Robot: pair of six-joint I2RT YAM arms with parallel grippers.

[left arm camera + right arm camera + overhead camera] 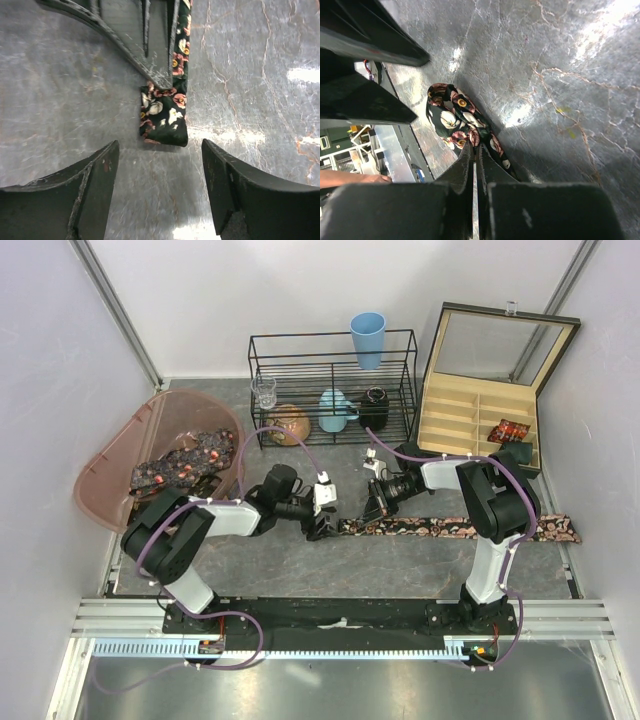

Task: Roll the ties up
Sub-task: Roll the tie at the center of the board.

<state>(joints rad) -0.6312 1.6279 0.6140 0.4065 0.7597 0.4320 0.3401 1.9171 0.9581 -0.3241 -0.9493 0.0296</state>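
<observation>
Two-armed start on rolling one tie (460, 528).
Pinned it to the surface (400, 570) under clenched right jaws, likely against sliding; held released left jaws just short of its free end, ready to curl it.

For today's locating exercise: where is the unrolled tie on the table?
In the top view, the tie lies flat on the right side, in front of the wooden box, its left end near the left gripper.
</observation>
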